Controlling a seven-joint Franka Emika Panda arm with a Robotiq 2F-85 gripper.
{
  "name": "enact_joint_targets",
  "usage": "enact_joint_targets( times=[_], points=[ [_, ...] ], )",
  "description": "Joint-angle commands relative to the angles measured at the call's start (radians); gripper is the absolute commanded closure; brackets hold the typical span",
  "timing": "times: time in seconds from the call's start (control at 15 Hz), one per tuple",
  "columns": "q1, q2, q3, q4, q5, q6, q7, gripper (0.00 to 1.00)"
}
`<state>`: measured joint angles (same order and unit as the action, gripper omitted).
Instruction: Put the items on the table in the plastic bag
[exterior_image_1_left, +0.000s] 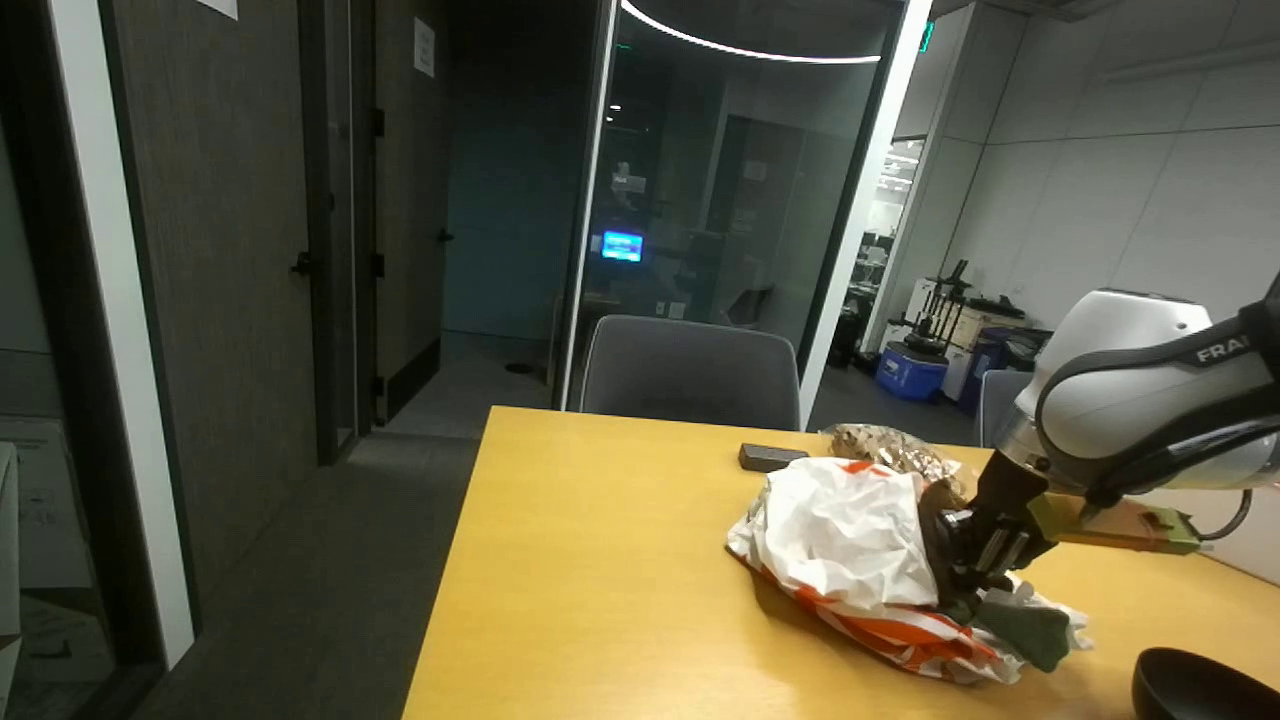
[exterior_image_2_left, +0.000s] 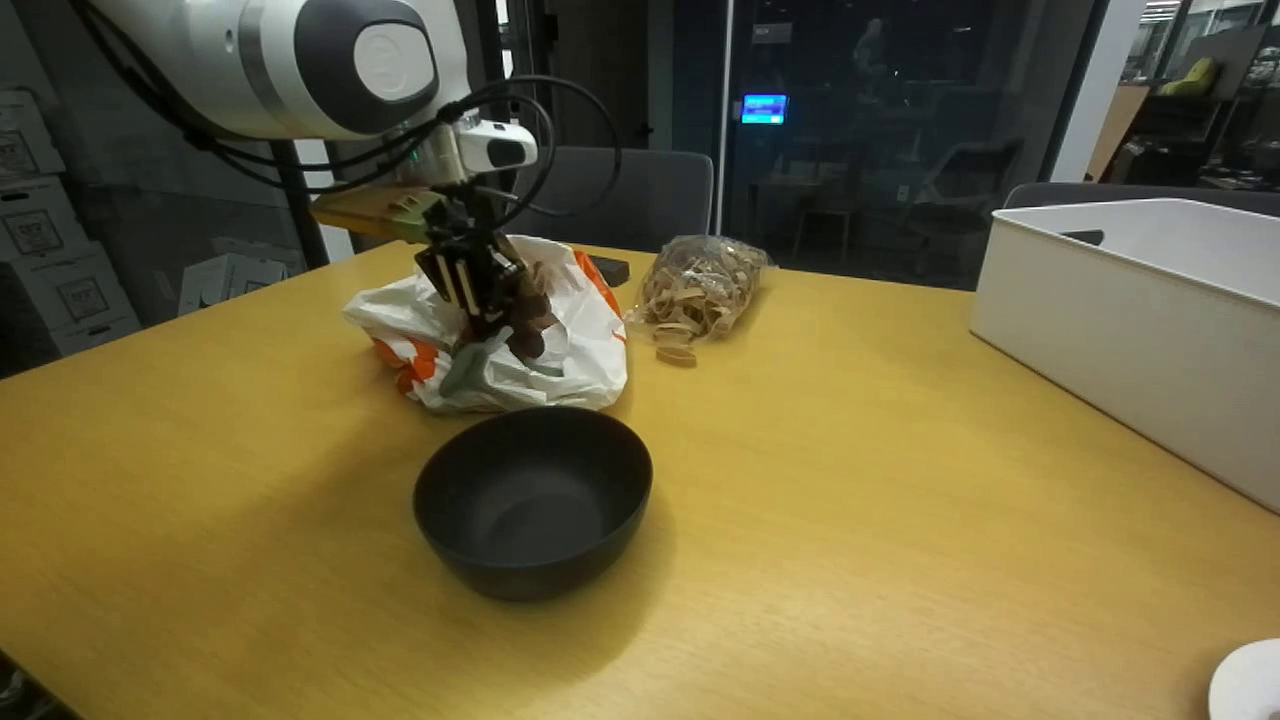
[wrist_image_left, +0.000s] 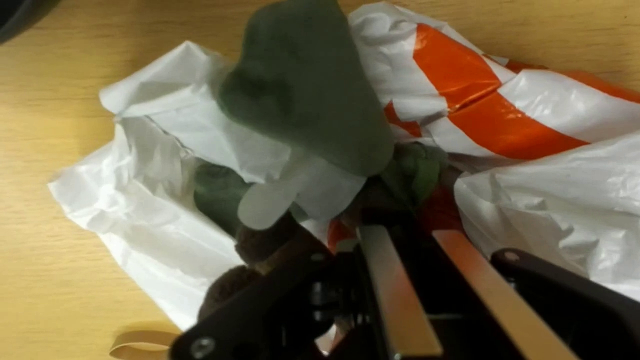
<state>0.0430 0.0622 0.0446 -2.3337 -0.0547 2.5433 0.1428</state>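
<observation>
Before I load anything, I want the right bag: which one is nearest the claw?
The orange-and-white plastic bag; the clear bag of tan loops lies farther off.

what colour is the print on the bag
Orange-red, on the white bag; the wrist view shows it best.

A gray chair (exterior_image_1_left: 690, 372) stands before a tall glass panel (exterior_image_1_left: 680, 150), with dark doors (exterior_image_1_left: 215, 250) alongside dark flooring (exterior_image_1_left: 300, 590).
</observation>
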Motion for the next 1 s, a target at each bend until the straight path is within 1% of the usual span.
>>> enact_joint_targets(
  times=[0.0,0.13,0.2,0.47,0.53,0.8,0.93],
  points=[
    [-0.003,0.014,-0.008,0.013,-0.001,-0.002,-0.024,0.54],
    [-0.004,0.008,-0.012,0.025,-0.014,-0.064,-0.016,0.41],
    [-0.006,-0.004,-0.013,0.019,-0.010,-0.074,-0.030,0.32],
    [-0.017,-0.044,-0.017,0.011,0.042,-0.141,-0.089,0.03],
    [-0.020,-0.048,-0.019,0.012,0.047,-0.152,-0.089,0.00],
    [-0.030,-0.059,-0.033,0.019,0.031,-0.208,-0.059,0.00],
    [-0.035,-0.058,-0.040,0.020,0.026,-0.215,-0.040,0.00]
  ],
)
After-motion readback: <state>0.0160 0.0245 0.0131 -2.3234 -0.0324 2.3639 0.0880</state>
